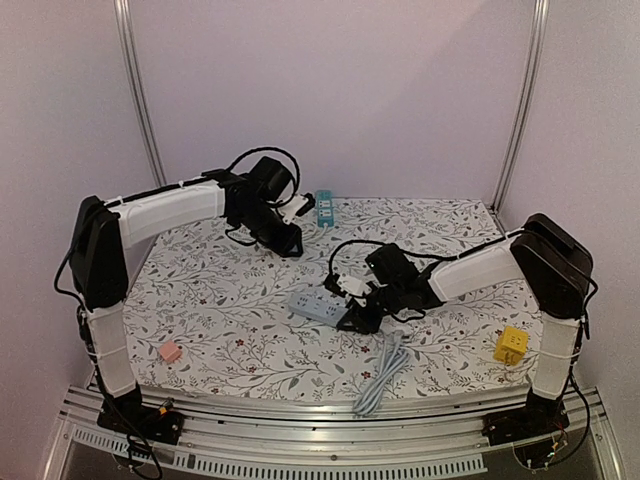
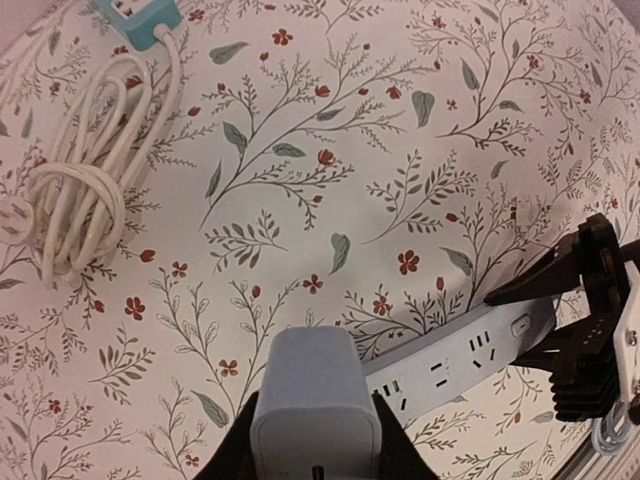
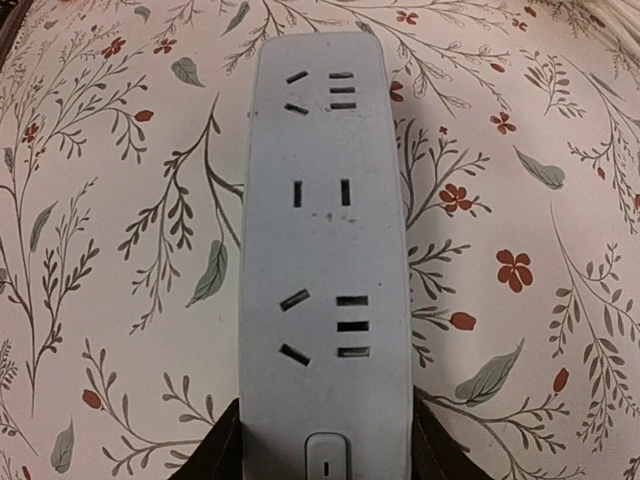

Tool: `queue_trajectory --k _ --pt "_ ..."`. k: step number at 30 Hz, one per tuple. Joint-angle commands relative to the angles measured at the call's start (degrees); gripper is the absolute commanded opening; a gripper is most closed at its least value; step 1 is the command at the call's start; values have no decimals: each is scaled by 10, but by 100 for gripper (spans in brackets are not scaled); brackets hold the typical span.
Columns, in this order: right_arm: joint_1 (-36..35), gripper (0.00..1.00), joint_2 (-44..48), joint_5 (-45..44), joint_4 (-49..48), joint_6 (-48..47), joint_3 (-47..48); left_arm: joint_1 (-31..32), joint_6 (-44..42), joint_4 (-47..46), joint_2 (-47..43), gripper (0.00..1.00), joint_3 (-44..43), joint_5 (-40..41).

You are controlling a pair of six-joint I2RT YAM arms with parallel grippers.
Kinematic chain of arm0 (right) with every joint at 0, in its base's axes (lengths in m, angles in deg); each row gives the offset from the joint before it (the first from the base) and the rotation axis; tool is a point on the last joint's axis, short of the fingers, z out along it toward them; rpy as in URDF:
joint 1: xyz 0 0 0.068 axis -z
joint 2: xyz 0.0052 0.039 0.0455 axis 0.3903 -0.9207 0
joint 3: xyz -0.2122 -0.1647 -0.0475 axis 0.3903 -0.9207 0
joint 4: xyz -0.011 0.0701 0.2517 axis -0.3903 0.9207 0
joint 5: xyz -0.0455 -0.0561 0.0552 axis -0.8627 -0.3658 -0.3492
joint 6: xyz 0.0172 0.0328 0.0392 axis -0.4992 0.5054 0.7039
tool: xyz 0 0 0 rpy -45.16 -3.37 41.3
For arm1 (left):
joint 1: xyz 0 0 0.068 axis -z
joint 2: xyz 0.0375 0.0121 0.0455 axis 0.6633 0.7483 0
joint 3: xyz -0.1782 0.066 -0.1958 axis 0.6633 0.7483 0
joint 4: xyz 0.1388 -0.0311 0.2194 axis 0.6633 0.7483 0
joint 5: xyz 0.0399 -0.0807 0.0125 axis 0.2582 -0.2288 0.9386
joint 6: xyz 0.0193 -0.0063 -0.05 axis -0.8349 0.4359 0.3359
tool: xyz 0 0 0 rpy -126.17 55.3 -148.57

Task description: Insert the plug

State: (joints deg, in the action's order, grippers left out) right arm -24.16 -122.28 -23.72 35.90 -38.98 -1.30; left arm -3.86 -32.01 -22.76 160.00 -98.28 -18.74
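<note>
A grey-blue plug adapter (image 2: 315,395) sits between the fingers of my left gripper (image 2: 315,425), which is shut on it and holds it above the table, up and to the left of the strip. A white power strip (image 3: 325,230) with several sockets lies flat on the floral cloth; it also shows in the top view (image 1: 315,305) and the left wrist view (image 2: 470,360). My right gripper (image 3: 325,445) is shut on the strip's switch end. In the top view my left gripper (image 1: 288,238) is at the back and my right gripper (image 1: 358,315) at centre.
A teal power strip (image 1: 323,207) with a coiled white cord (image 2: 80,190) lies at the back. A grey cable (image 1: 385,370) trails to the front edge. A pink block (image 1: 170,352) sits front left and a yellow block (image 1: 512,345) front right.
</note>
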Motion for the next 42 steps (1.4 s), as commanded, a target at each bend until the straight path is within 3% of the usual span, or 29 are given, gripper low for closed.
queue_trajectory --k 1,10,17,22,26,29,33,42 --pt "-8 32 18 10 -15 2 -3 17 10 -9 -21 0 22 0" --pt "-7 70 23 -28 -32 4 -8 33 13 -9 -29 0 42 -3" --pt "-3 84 79 -35 -95 10 -65 54 15 4 -34 0 54 1" --pt "23 86 155 -46 -155 47 -120 67 49 -2 -36 0 63 13" --pt "52 87 191 -123 -222 110 -156 85 86 -25 -37 0 80 20" --pt "66 87 196 -168 -248 153 -168 100 104 -29 -32 0 88 32" --pt "71 99 205 -219 -293 192 -194 114 118 -31 -43 0 106 45" --pt "90 99 217 -250 -329 226 -219 135 139 -46 -61 0 134 70"
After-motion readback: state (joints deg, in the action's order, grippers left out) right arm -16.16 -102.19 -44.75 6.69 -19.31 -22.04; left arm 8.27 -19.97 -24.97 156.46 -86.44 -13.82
